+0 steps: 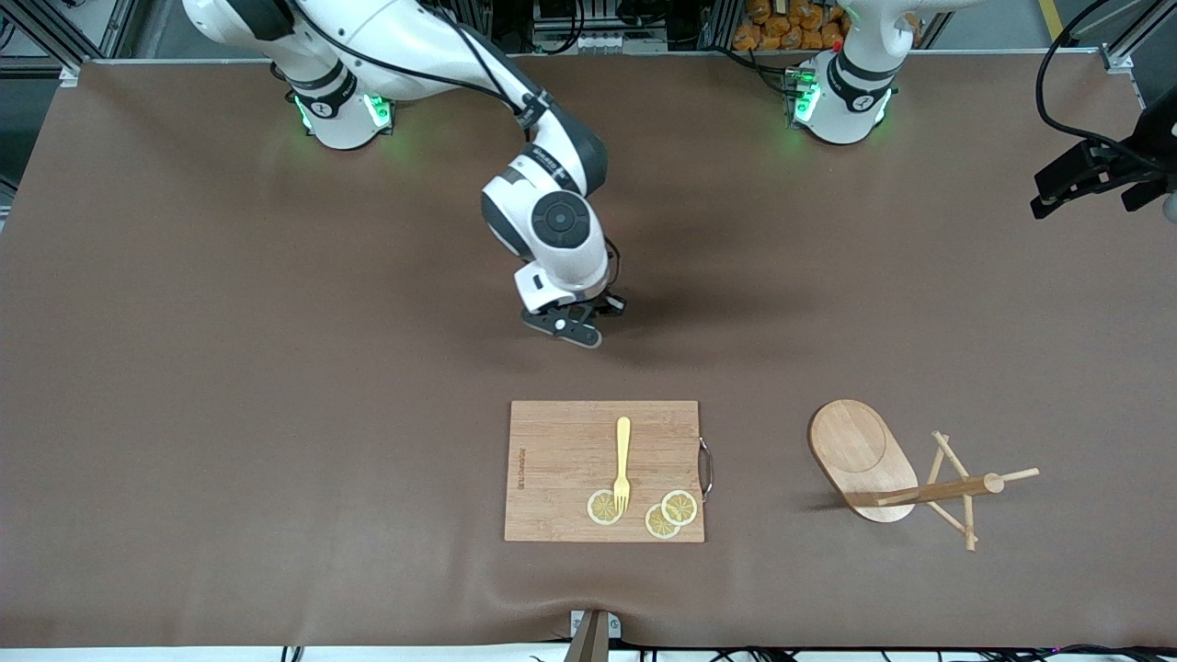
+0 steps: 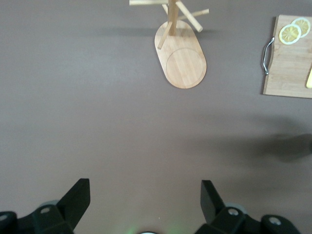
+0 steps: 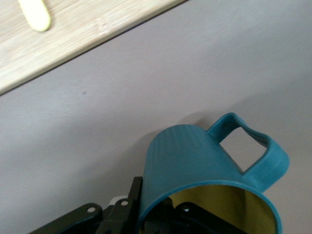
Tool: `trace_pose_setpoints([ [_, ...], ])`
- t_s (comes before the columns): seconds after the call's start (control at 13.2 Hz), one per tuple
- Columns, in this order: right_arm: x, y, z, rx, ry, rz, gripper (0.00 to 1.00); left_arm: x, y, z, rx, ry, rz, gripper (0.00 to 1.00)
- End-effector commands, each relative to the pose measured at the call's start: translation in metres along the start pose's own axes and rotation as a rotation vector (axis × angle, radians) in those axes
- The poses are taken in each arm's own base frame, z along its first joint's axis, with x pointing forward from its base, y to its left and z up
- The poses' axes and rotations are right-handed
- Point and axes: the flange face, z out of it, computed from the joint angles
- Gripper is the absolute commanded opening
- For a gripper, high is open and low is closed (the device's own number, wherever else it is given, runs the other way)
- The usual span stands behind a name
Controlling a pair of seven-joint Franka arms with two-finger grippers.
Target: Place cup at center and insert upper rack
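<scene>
The dark teal ribbed cup (image 3: 195, 161), yellowish inside, hangs in my right gripper (image 3: 155, 195). One finger is outside its wall and one inside the rim, and the loop handle points away from the fingers. In the front view the right gripper (image 1: 575, 329) is low over the table's middle, and the hand hides the cup. The upper rack (image 1: 864, 460), a light wooden mug tree, stands on its oval base toward the left arm's end; it also shows in the left wrist view (image 2: 183, 63). My left gripper (image 2: 145, 195) is open and empty, high over the table edge (image 1: 1048, 198).
A rectangular wooden cutting board (image 1: 561, 460) with a metal handle lies nearer the front camera than the right gripper. On it are a yellow fork (image 1: 622, 460) and three lemon slices (image 1: 669, 513). The brown table mat (image 1: 276, 368) spreads around them.
</scene>
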Motion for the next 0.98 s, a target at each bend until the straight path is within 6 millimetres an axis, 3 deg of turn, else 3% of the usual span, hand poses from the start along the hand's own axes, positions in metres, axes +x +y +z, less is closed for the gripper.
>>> trace_pose_setpoints([
  [0.0, -0.019, -0.024, 0.019, 0.104, 0.024, 0.130, 0.00, 0.002, 0.000, -0.003, -0.020, 0.021, 0.003, 1.00],
  [0.53, -0.041, -0.033, 0.030, 0.111, 0.015, 0.183, 0.00, -0.002, 0.010, -0.004, -0.055, 0.014, 0.044, 1.00],
  [0.61, -0.042, -0.033, 0.030, 0.110, 0.020, 0.166, 0.67, 0.000, 0.015, 0.000, -0.055, 0.005, 0.051, 1.00],
  [0.68, -0.043, -0.034, 0.030, 0.114, 0.022, 0.169, 1.00, 0.002, 0.017, 0.005, -0.056, -0.003, 0.055, 1.00],
  [0.91, -0.046, -0.035, 0.024, 0.118, 0.031, 0.157, 1.00, 0.001, 0.021, 0.007, -0.058, -0.013, 0.061, 1.00],
])
